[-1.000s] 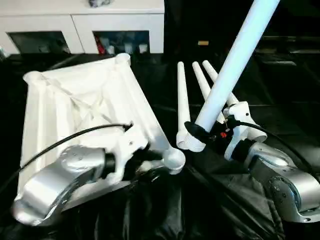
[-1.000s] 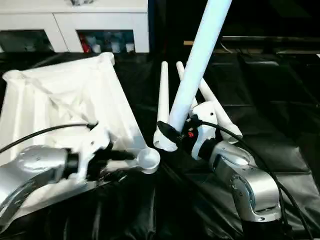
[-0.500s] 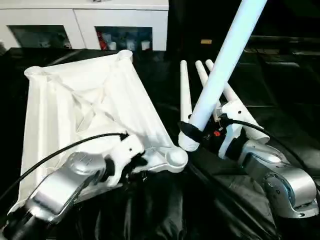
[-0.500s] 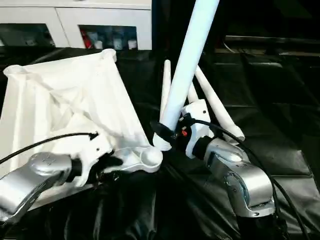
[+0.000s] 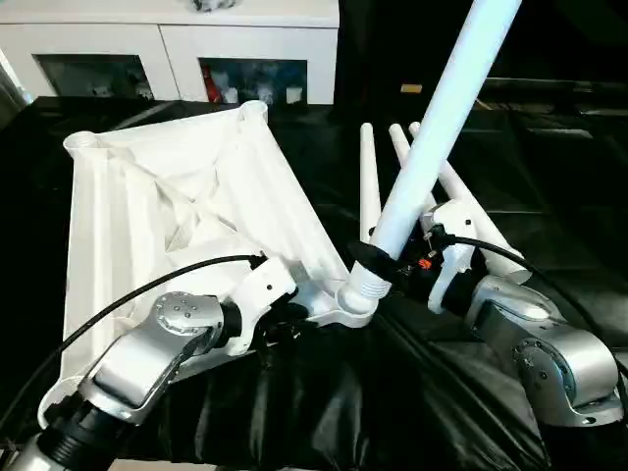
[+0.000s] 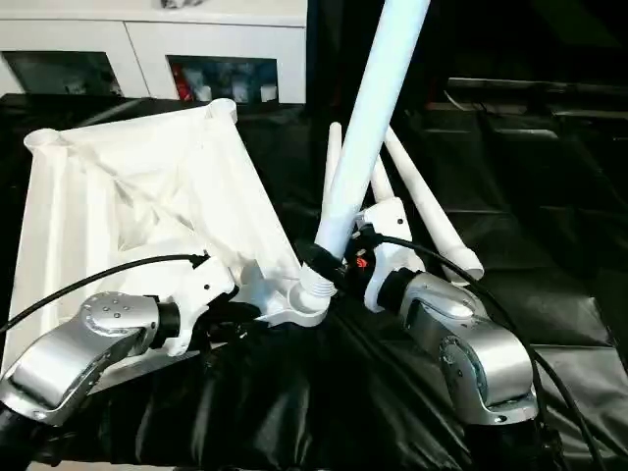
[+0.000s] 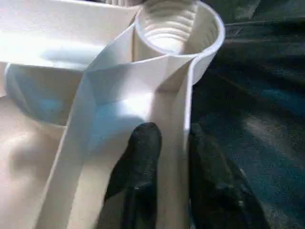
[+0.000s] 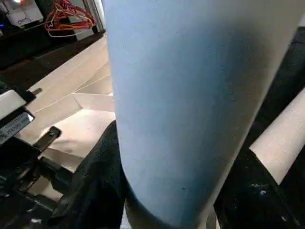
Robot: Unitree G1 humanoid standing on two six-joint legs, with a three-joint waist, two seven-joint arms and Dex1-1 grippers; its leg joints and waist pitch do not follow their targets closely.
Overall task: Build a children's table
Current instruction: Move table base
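Presently the table top lies underside up on the black-draped counter, ribs showing, its near corner socket facing the robot. One leg stands tilted with its threaded end at that socket; whether the threads have engaged cannot be told. Three spare legs lie just beyond.

Risk: the tilt may cross-thread or jam the leg, or let it skid off the rim; the top may also shift under the sideways push.

Left end effector: fingers nearly together, pinching the thin wall beside the socket. Right end effector: clamped around the leg's thick lower end.
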